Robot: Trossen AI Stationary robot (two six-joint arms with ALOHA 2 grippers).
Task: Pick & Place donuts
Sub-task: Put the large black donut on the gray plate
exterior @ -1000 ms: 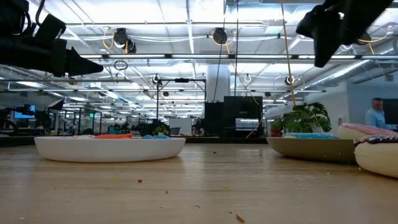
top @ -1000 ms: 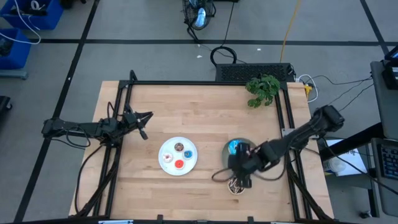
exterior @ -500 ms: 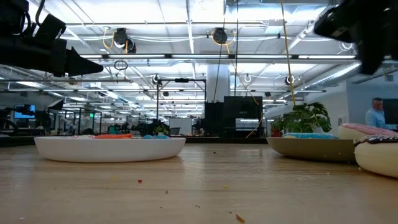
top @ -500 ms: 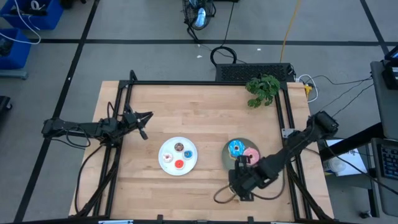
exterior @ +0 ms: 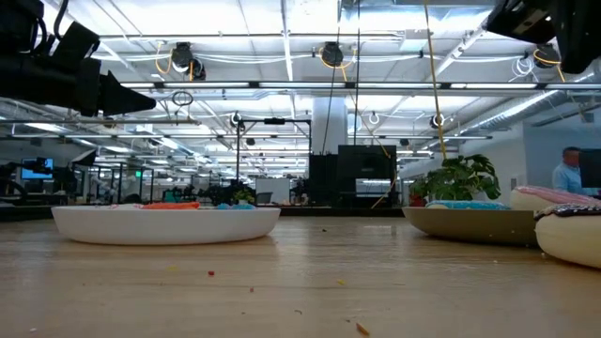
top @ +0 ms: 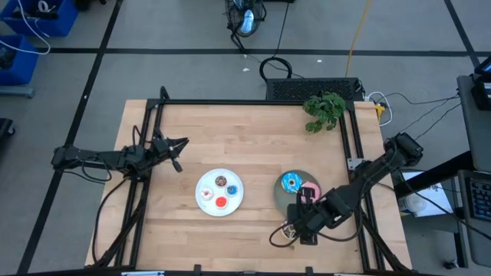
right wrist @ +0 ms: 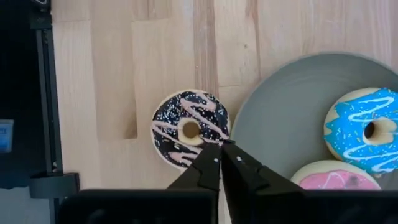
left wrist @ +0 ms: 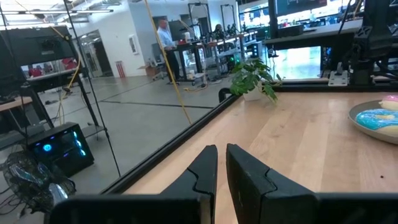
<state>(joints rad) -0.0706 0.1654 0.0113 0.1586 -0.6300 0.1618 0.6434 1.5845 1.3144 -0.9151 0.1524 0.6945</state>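
Note:
A dark brown donut (right wrist: 191, 130) with pale drizzle lies flat on the table beside the grey plate (right wrist: 283, 106). My right gripper (right wrist: 221, 152) hangs shut above that donut's plate-side edge, holding nothing; in the high view it (top: 301, 222) stands near the front edge. A blue donut (right wrist: 365, 129) and a pink donut (right wrist: 336, 177) lie on the grey plate. Four tiny donuts lie on the white plate (top: 207, 182). My left gripper (left wrist: 221, 167) waits slightly open and level at the table's left side (top: 178, 153).
A potted green plant (top: 324, 109) stands at the far right corner. A black frame (top: 253, 102) runs along the table's far and side edges. Bare wood lies between the two plates and across the far half.
My right gripper has moved from over the grey plate toward the table's near edge and now hangs over the dark donut. The pink donut, covered by the arm before, now shows on the grey plate. The donuts have not moved.

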